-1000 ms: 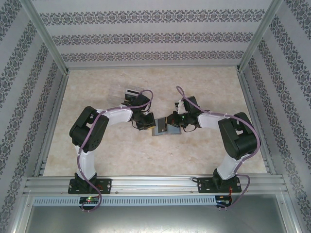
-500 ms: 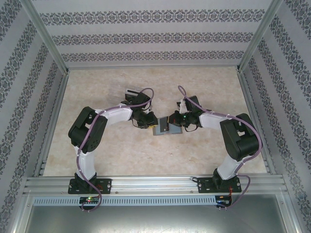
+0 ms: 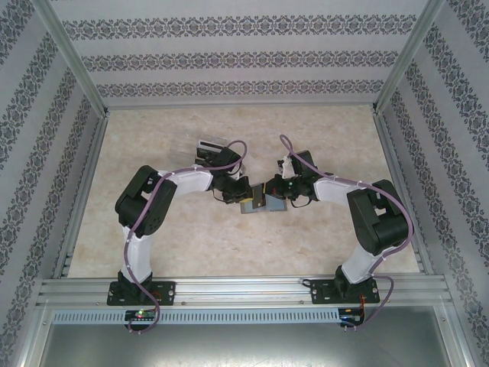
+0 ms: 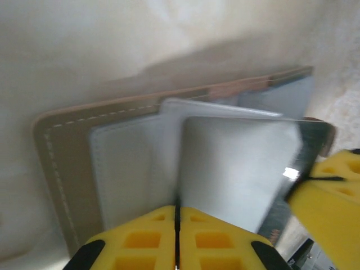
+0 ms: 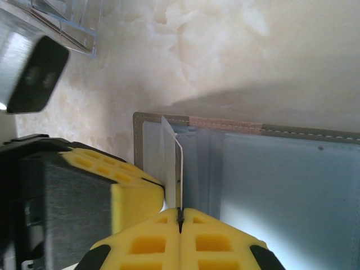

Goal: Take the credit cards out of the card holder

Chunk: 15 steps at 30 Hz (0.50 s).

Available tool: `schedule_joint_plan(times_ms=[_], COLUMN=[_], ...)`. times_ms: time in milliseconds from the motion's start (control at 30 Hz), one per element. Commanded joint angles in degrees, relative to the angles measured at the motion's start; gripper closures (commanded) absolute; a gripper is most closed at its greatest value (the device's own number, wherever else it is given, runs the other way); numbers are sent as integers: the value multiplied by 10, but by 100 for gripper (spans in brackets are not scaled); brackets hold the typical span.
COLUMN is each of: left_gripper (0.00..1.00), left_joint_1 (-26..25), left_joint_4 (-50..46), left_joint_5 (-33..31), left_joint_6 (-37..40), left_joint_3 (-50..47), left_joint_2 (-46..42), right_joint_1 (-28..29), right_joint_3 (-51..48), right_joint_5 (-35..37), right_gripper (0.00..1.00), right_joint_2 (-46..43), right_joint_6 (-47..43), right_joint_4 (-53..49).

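Pulling a card: the right gripper [image 5: 180, 212] has its jaws pinched on a white card [image 5: 181, 169] rising from the card holder [image 5: 281, 180]. The left gripper [image 4: 177, 211] has its jaws closed on a card standing up from the holder. The next move calls for a straight draw clear of the pocket.

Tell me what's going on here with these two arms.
Both arms meet over the open card holder at mid-table. The left gripper is shut on a pale card standing up from the holder. The right gripper is shut on what looks like the same card, seen edge-on from its wrist. The card looks only partly drawn out.
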Motion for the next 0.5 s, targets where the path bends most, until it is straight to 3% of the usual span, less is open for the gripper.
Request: schedule_joint_plan(times_ms=[0, 267, 467], left_gripper=[94, 100, 95], left_joint_1=[-8, -6, -2], left_joint_4=[-34, -50, -10], left_joint_5=[2, -16, 11], left_joint_6=[11, 22, 15], left_joint_3=[6, -3, -1], left_joint_2=[11, 5, -22], right_joint_1=[-8, -36, -54], right_joint_3=[-2, -35, -54], right_joint_5=[-7, -6, -27], right_gripper=[99, 100, 100], right_joint_2=[-5, -41, -87], right_joint_6=[-11, -11, -16], right_joint_4=[-4, 17, 35])
